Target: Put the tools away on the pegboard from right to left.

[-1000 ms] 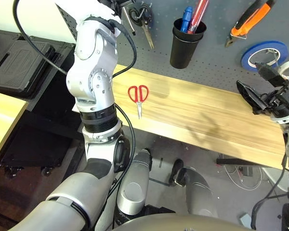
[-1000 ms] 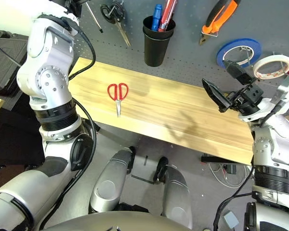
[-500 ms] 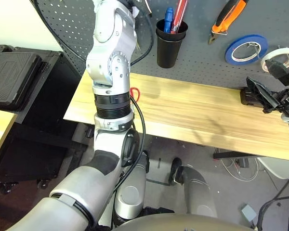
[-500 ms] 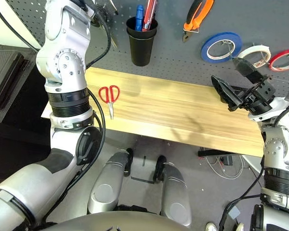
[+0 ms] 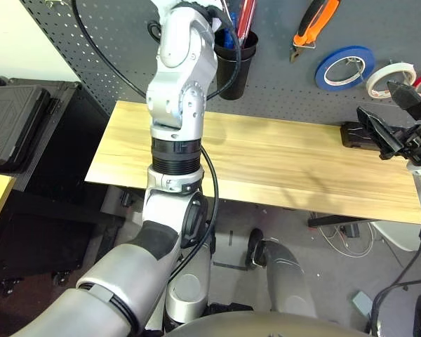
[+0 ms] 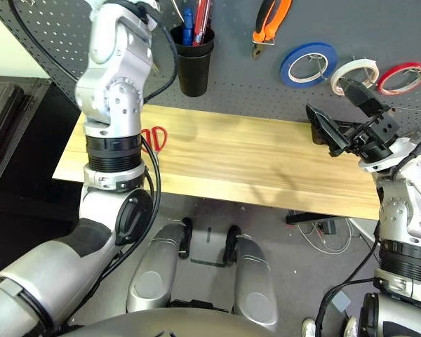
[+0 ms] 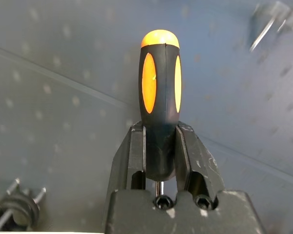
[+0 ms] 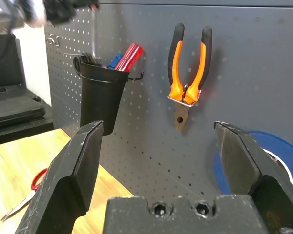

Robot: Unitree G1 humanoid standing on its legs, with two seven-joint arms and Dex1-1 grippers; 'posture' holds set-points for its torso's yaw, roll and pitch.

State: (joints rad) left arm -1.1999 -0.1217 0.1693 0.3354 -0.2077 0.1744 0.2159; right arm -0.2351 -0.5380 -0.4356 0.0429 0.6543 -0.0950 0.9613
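**Screwdriver held at pegboard**

Left gripper (image 7: pixel 160 161) fingers clamp the screwdriver (image 7: pixel 159 105) handle, close against the pegboard (image 6: pixel 266 77). Right gripper (image 6: pixel 347 119) hovers over the bench (image 6: pixel 266 165), fingers spread wide, empty. Pliers (image 6: pixel 270 24) and cream tape roll (image 6: pixel 351 72) hang on the pegboard. Red-handled scissors (image 6: pixel 156 138) lie on the bench.

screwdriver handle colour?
Black with orange insets and an orange cap; the screwdriver shows best in the left wrist view.
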